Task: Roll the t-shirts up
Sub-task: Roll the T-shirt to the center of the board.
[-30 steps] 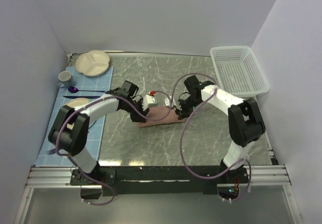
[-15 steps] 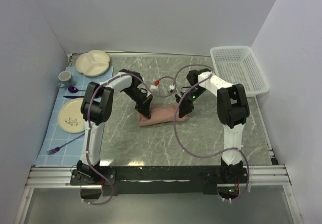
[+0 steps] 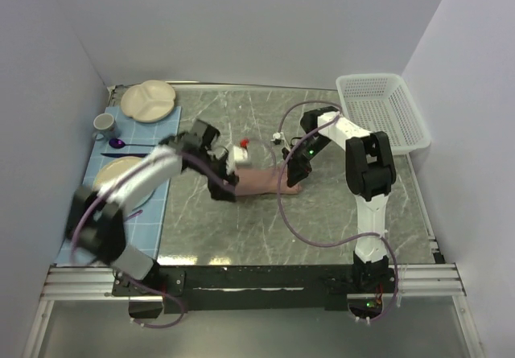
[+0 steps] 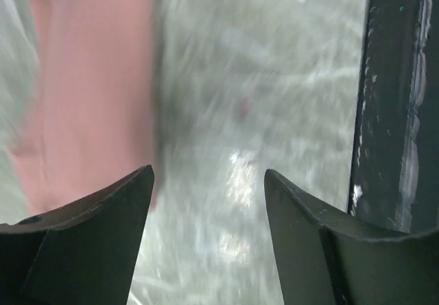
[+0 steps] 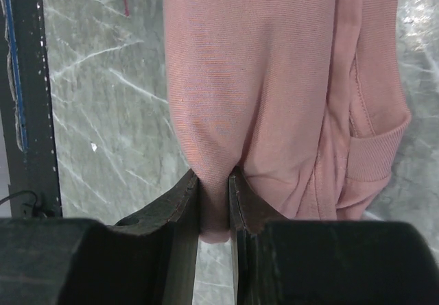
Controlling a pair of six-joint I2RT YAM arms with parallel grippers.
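Note:
The dusty-pink t-shirt (image 3: 261, 183) lies as a short roll on the marble table (image 3: 241, 229) between both arms. In the left wrist view it fills the upper left as a blurred pink mass (image 4: 89, 79). My left gripper (image 4: 209, 181) is open beside it over bare table, nothing between its fingers; from above it hovers at the roll's left end (image 3: 224, 191). My right gripper (image 5: 214, 181) is shut on a pinched fold of the t-shirt (image 5: 260, 65) at the roll's right end (image 3: 294, 177). A sleeve cuff (image 5: 381, 151) shows at the right.
A white basket (image 3: 382, 113) stands at the back right. On the blue mat (image 3: 88, 205) at the left are a divided plate (image 3: 148, 100), a cup (image 3: 104, 123), a purple spoon (image 3: 121, 144) and a second plate (image 3: 109, 183), partly behind the left arm.
My left gripper has opened and let go of the roll's left end; its arm swung and is motion-blurred. My right gripper keeps its hold on the right end.

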